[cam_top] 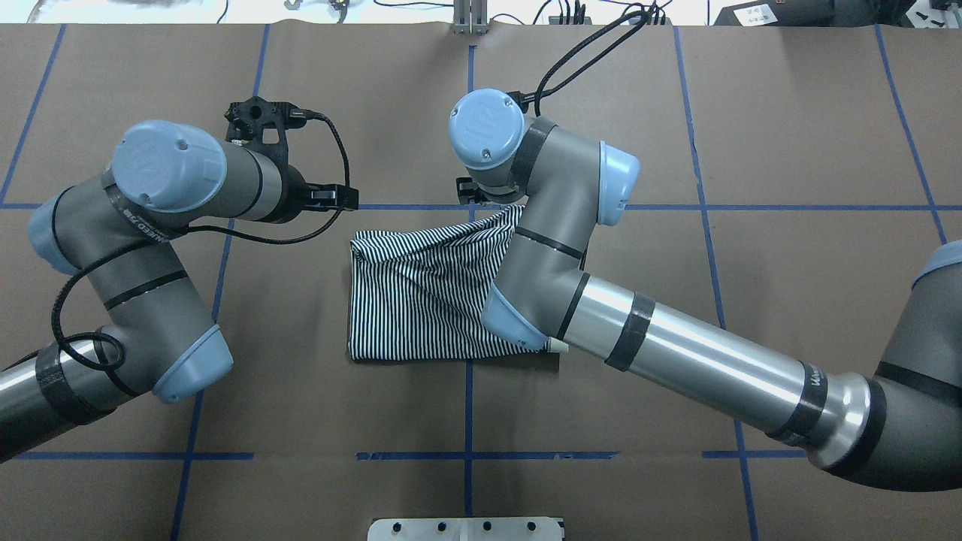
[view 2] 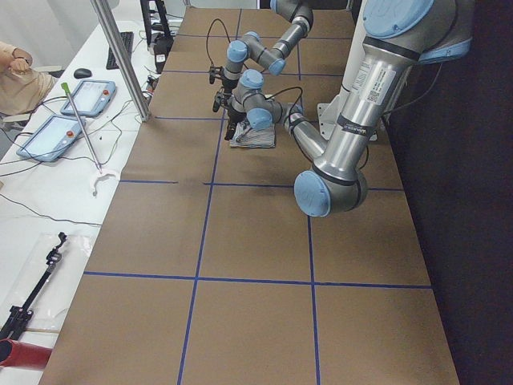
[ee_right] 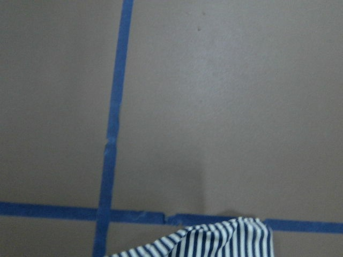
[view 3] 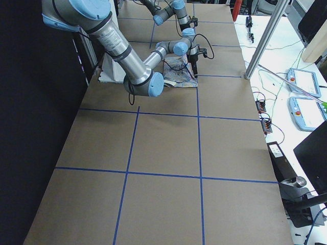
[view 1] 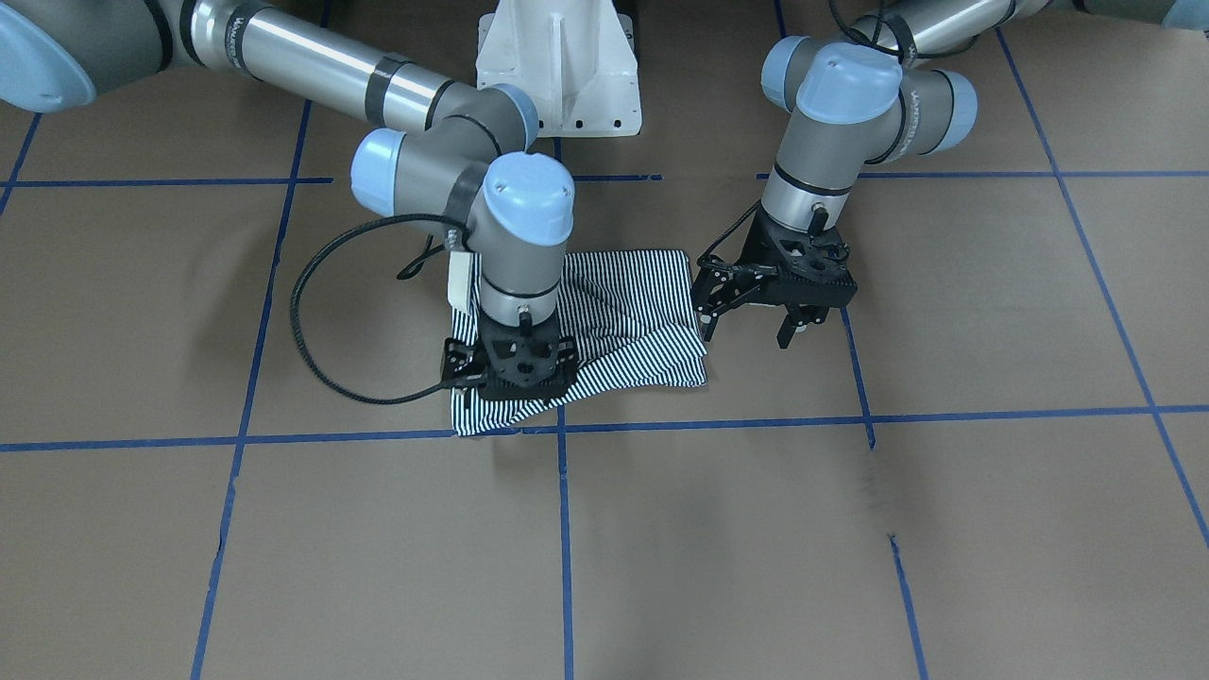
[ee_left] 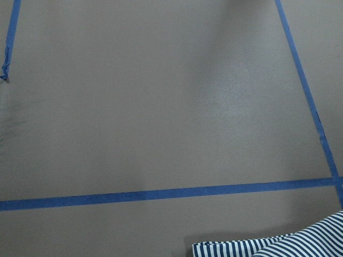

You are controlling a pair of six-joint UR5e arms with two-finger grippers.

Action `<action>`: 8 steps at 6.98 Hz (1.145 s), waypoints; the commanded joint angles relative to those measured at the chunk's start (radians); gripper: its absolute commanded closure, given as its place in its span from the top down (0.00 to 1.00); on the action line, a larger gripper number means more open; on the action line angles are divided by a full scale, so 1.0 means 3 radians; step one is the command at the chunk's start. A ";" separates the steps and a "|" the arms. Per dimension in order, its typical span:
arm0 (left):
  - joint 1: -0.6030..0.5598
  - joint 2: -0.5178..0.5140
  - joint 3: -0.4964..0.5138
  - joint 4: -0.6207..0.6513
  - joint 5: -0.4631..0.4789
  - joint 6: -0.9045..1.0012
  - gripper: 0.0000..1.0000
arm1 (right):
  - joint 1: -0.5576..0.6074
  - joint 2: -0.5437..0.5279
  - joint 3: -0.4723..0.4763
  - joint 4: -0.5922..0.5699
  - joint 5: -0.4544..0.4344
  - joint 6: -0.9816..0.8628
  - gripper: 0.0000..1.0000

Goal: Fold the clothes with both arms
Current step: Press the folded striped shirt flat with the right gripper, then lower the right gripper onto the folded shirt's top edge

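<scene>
Exterior front-facing | shirt (view 1: 642,312) under right jaws | left jaws spread, beside edge

I counted one thin-striped navy-and-white polo shirt (view 1: 633,312), two silver-grey jointed tube robot arms (view 1: 312,66) (view 1: 850,123), two black two-finger grippers (view 1: 746,332) (view 1: 510,378), and one white pedestal base (view 1: 557,85).
</scene>
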 commanded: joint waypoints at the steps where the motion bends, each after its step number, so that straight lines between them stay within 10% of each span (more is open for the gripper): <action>1: 0.0000 0.0001 -0.0002 0.0000 0.0002 -0.0003 1.00 | -0.0311 -0.0064 0.0182 -0.0113 -0.0168 0.0157 1.00; 8: 0.0000 -0.0004 0.0019 -0.0021 -0.0003 -0.0008 1.00 | -0.0262 -0.0208 0.0189 -0.0252 -0.0250 -0.0011 1.00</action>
